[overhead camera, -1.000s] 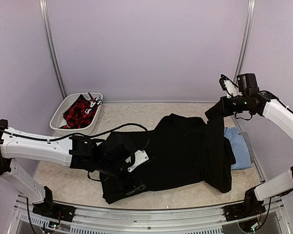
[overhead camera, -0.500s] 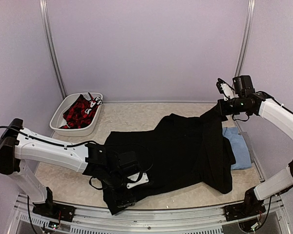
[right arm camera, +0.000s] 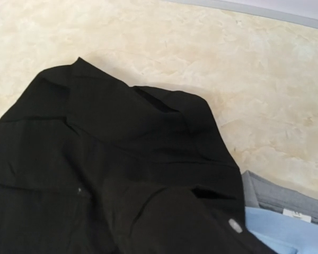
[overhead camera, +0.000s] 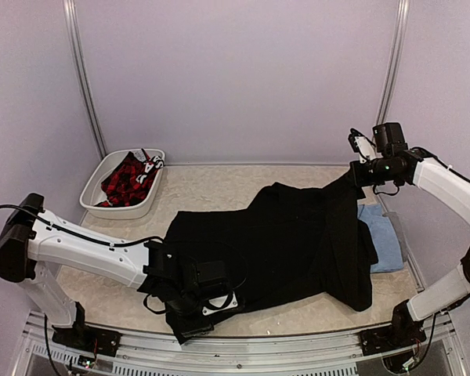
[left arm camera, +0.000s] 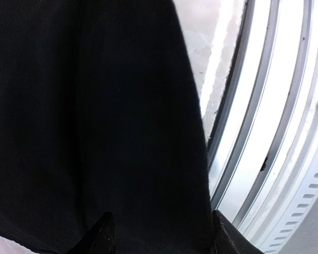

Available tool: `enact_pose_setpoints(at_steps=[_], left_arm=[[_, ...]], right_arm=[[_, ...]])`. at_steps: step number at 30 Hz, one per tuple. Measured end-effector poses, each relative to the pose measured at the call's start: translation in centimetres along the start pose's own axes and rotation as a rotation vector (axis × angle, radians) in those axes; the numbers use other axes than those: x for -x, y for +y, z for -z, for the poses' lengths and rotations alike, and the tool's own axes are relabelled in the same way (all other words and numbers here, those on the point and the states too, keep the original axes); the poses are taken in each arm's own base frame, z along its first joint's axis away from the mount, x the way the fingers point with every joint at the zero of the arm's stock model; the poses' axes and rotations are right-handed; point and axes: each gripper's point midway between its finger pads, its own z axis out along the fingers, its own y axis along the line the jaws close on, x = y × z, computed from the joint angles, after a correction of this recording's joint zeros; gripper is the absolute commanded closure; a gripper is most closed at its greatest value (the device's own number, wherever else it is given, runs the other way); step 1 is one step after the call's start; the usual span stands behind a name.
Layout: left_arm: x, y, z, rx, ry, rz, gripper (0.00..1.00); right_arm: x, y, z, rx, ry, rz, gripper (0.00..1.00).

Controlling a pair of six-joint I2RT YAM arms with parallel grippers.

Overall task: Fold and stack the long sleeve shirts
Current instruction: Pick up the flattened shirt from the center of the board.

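The black long sleeve shirt (overhead camera: 290, 243) lies spread across the table's middle. My left gripper (overhead camera: 197, 304) is low over its near-left hem by the front rail. In the left wrist view the black cloth (left arm camera: 95, 116) fills the gap between my two spread fingertips (left arm camera: 103, 238). My right gripper (overhead camera: 351, 175) is raised at the back right, shut on a part of the black shirt that rises to it. Its fingers are hidden in the right wrist view, which shows the shirt's collar (right arm camera: 122, 111) and a white button (right arm camera: 234, 225). The light blue shirt (overhead camera: 382, 235) lies folded at the right, partly under the black one.
A white bin (overhead camera: 94, 200) with red-and-black plaid cloth (overhead camera: 125, 178) stands at the back left. The metal front rail (left arm camera: 265, 132) runs close beside my left gripper. A grey cloth edge (right arm camera: 275, 196) shows next to the light blue shirt (right arm camera: 291, 235).
My left gripper has moved toward the front rail along the black shirt's left part, and the near-left corner sits closer to the rail. My right gripper has barely shifted.
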Motion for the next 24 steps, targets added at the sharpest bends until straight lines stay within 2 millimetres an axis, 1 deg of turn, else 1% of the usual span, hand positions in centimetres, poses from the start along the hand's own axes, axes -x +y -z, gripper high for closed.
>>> enact_pose_setpoints(at_steps=[4,8,12,15,16,17,18,20,24], left_arm=[[-0.6,-0.1,-0.5,0.011,0.046,0.014,0.49],[-0.1,-0.5,-0.7,0.026,0.061,0.014,0.57],[-0.5,-0.6,-0.9,0.030,0.083,0.024,0.71],[-0.5,-0.6,-0.7,0.031,0.087,0.034,0.91],[-0.5,-0.5,-0.6,0.030,0.087,0.037,0.96],[-0.5,-0.4,-0.6,0.030,0.086,0.043,0.98],[-0.5,-0.3,-0.6,0.028,0.086,0.047,1.00],[-0.4,0.1,-0.4,0.025,0.083,0.054,1.00],[0.0,2.2,0.4,0.026,0.061,0.097,1.00]], right_arm=[[0.0,-0.2,0.0,-0.006,0.000,-0.002,1.00],[0.0,-0.4,0.0,-0.010,-0.001,-0.004,1.00],[0.0,-0.5,0.0,-0.011,-0.001,-0.002,1.00],[0.0,-0.6,0.0,-0.016,-0.001,-0.002,1.00],[0.0,-0.6,0.0,-0.018,-0.001,-0.002,1.00],[0.0,-0.7,0.0,-0.022,-0.001,-0.001,1.00],[0.0,-0.8,0.1,-0.026,-0.001,0.000,1.00],[0.1,-1.0,0.1,-0.033,-0.003,0.002,1.00],[0.5,-1.0,0.9,-0.036,-0.022,0.015,1.00]])
